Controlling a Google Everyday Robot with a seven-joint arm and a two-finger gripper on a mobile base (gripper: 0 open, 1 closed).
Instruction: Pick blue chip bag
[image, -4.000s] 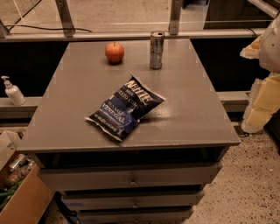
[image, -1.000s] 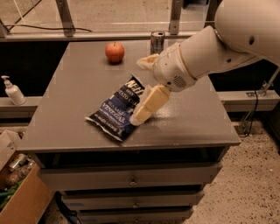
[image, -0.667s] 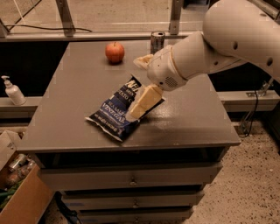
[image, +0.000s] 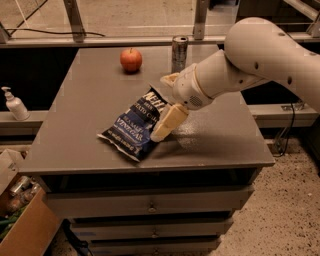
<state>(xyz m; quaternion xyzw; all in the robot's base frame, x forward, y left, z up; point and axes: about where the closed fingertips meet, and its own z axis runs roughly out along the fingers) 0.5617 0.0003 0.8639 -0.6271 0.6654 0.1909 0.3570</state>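
Near the far edge of the desk (image: 70, 125) an apple (image: 131, 59) is seen. The blue chip bag (image: 131, 129) is laid flat toward the front edge. The gripper (image: 160, 107) is spread over the bag's right end, with a can (image: 179, 53) placed behind at the far edge.

The white arm (image: 260, 55) extends from the right, its gripper (image: 161, 107) angled down-left at centre, fingers spread.
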